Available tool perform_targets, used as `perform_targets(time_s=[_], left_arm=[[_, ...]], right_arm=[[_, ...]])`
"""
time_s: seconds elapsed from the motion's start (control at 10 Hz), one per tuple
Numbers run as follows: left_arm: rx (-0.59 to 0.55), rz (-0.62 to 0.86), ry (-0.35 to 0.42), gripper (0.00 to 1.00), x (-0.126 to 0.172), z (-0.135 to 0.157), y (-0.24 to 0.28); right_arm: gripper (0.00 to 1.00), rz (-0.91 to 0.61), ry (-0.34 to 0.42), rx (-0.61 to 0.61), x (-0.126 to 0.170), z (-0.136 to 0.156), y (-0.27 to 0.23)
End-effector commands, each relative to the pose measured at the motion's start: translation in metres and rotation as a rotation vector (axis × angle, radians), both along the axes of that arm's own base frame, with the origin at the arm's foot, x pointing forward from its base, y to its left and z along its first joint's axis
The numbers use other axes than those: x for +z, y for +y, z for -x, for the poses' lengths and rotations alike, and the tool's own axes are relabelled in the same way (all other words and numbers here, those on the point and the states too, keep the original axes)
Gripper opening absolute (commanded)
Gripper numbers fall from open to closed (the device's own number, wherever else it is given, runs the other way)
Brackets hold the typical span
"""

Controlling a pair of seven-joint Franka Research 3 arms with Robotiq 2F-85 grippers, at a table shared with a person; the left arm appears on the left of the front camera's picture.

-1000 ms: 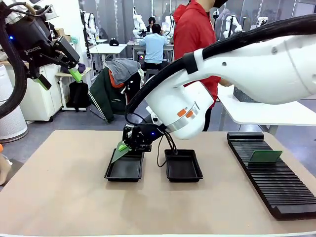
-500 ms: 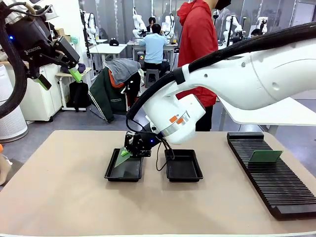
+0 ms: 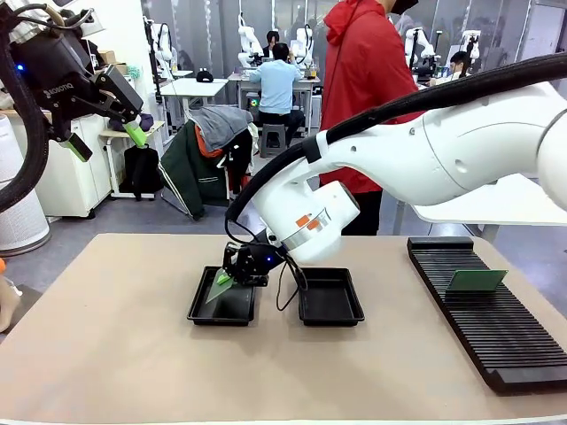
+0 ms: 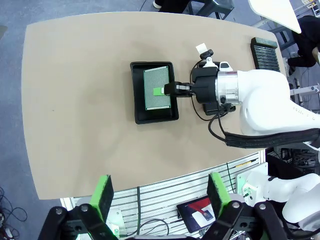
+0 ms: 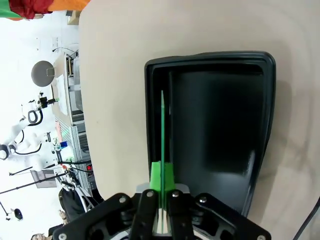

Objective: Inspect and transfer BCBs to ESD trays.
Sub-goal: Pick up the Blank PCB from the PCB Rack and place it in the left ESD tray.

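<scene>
Front view: with right jaws clamped on tilted green board [image 3: 218, 284] over left black tray [image 3: 200, 313]; with left jaws apart, high above counter [image 3: 106, 345].

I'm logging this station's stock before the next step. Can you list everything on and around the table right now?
BCBs: two, green; one BCB held tilted over the left tray, the other BCB standing in the rack.
ESD trays: two, glossy black, side by side mid-table; left tray under the held board, right tray bare.
slotted rack: one, black, on the table's right side.
table: one, beige top.
person: one, red top, standing at the far side.
left gripper: one, black with green pads, open, holding nothing, raised at the left.
right gripper: one, black with green pads, shut on the BCB's edge over the left tray.
</scene>
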State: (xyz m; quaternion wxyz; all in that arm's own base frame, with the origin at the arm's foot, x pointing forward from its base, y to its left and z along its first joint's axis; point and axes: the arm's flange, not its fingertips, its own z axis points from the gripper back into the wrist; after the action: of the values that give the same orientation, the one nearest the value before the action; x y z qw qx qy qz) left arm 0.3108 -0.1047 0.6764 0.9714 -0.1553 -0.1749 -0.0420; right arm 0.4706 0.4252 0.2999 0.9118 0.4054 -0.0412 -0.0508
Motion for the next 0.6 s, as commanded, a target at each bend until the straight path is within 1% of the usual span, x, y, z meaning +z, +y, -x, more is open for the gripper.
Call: perform_targets(time_s=[0.0, 0.3, 0.5], left_arm=[[0.001, 0.003, 0.002, 1.00, -0.001, 0.000, 0.000], [0.001, 0.003, 0.002, 1.00, -0.001, 0.000, 0.000], [0.001, 0.003, 0.002, 1.00, -0.001, 0.000, 0.000]], right_arm=[[0.03, 0.016, 0.004, 0.010, 0.000, -0.011, 0.010], [0.03, 0.045, 0.018, 0.031, -0.002, -0.020, 0.018], [0.03, 0.043, 0.051, 0.047, -0.004, -0.022, 0.021]])
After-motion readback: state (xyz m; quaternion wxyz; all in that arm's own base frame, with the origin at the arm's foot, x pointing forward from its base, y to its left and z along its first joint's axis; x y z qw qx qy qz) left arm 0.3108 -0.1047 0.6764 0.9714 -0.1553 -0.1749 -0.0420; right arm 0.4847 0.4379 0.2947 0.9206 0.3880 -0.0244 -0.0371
